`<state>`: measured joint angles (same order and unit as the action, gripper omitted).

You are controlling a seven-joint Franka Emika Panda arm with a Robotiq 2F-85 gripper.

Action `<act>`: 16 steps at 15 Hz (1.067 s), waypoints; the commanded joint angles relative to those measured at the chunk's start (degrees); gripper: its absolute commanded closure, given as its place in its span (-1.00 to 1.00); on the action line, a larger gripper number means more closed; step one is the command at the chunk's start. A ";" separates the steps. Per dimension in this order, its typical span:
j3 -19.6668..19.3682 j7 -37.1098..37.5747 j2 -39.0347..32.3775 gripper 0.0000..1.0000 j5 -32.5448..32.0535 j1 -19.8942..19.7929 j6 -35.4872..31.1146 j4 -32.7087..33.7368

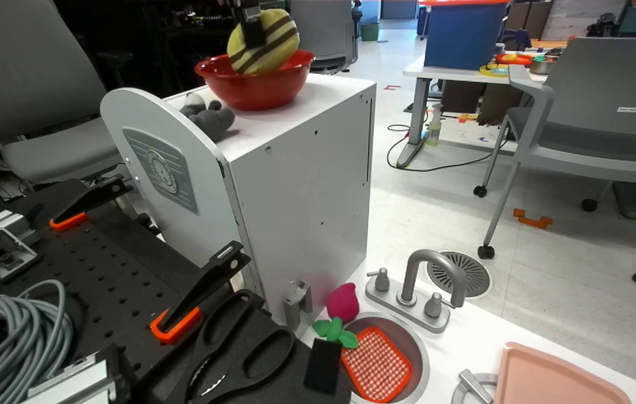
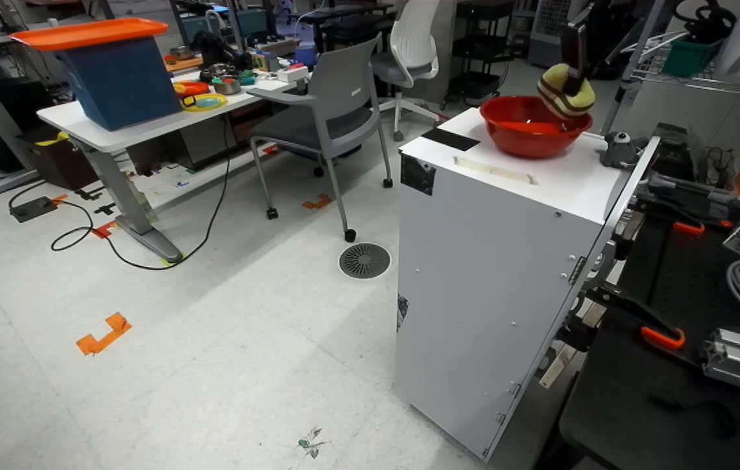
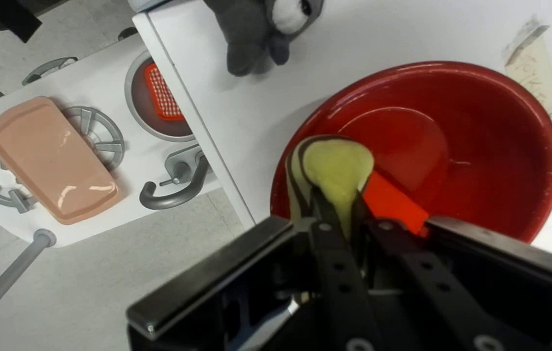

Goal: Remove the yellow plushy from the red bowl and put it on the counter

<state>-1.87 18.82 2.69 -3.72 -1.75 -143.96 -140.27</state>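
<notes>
Pale floor [image 2: 245, 339] lies below; the cabinet [image 1: 306, 185] towers over the counter [image 1: 466, 342], bearing the bowl [image 1: 261, 94] high on its top; the plushy [image 1: 275, 47] hangs tilted at the bowl's mouth, pinched by the gripper [image 3: 340, 204], presumably to lift it clear before lowering it.

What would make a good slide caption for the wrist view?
Gripper holding the yellow plushy at the red bowl, with the counter off to frame left.
</notes>
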 commanded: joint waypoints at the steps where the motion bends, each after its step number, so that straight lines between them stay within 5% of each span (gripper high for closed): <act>1: -0.20 1.40 3.65 0.95 1.83 -0.85 -3.70 -4.04; 9: 0.15 4.11 5.62 0.95 4.01 -2.25 -7.64 -7.13; 16: 0.90 3.27 5.21 0.95 5.22 -1.37 -0.67 -3.59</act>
<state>-1.51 22.36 6.87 0.17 -3.32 -148.20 -145.43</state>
